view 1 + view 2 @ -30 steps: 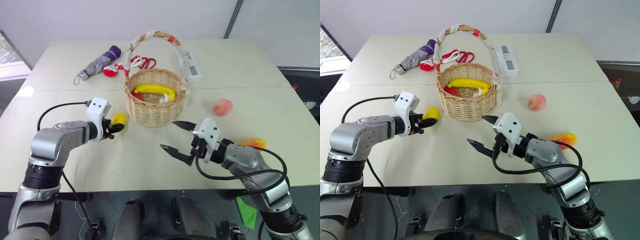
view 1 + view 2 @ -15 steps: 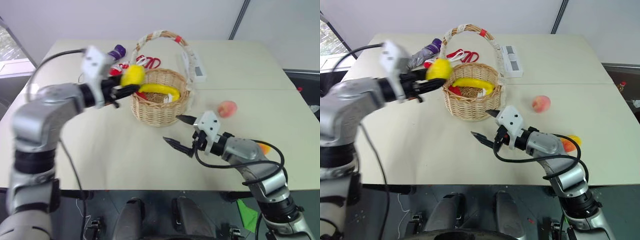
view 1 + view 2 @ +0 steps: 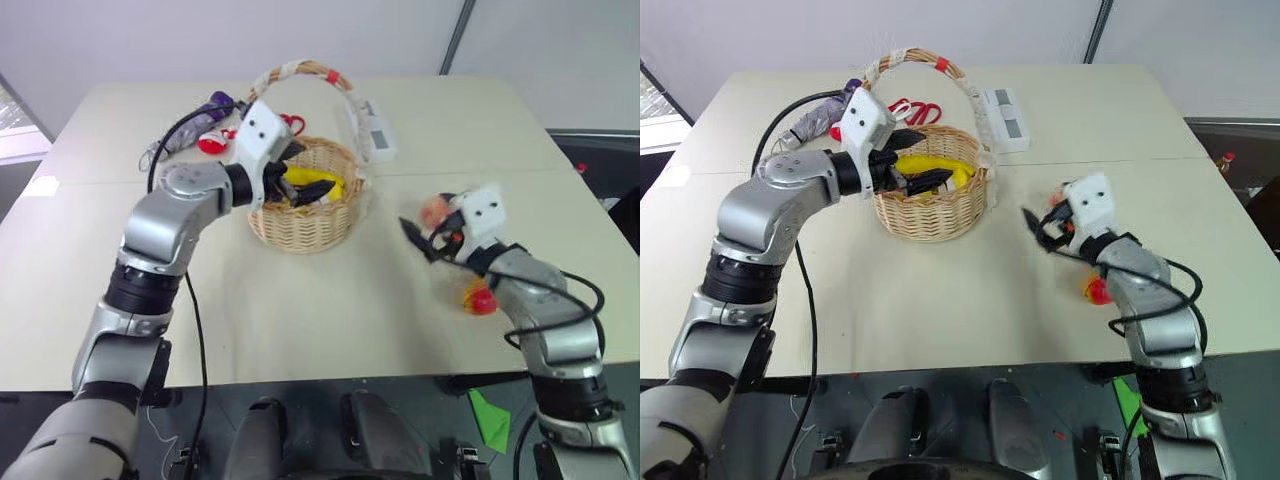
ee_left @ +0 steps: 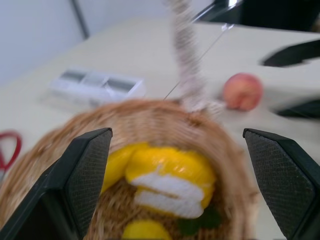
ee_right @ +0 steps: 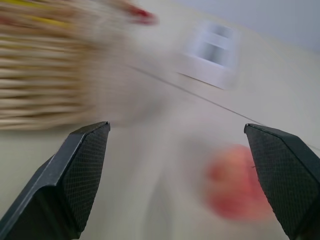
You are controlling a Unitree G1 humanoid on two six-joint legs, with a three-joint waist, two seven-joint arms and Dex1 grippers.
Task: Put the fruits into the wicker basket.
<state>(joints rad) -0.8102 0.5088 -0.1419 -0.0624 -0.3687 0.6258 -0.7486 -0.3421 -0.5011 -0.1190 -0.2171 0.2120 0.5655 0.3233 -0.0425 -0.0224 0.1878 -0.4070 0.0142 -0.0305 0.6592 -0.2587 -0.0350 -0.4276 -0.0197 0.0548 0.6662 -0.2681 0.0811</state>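
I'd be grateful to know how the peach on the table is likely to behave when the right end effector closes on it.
The peach looks round and rests loose on the bare table, so a nudge would probably roll it. Its curved skin may slip between the open right end effector, and as fruit it likely bruises under a hard squeeze.

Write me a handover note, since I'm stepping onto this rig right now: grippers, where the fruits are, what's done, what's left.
Left gripper: open, empty, over the wicker basket.
Right gripper: open, empty, just short of the peach.
Done: banana lies in the basket, and the lemon is in there below it.
Left: the peach sits on the table right of the basket; the mango lies on the table partly hidden by the right forearm. Both must go into the basket.
Likely next: close the right gripper on the peach.
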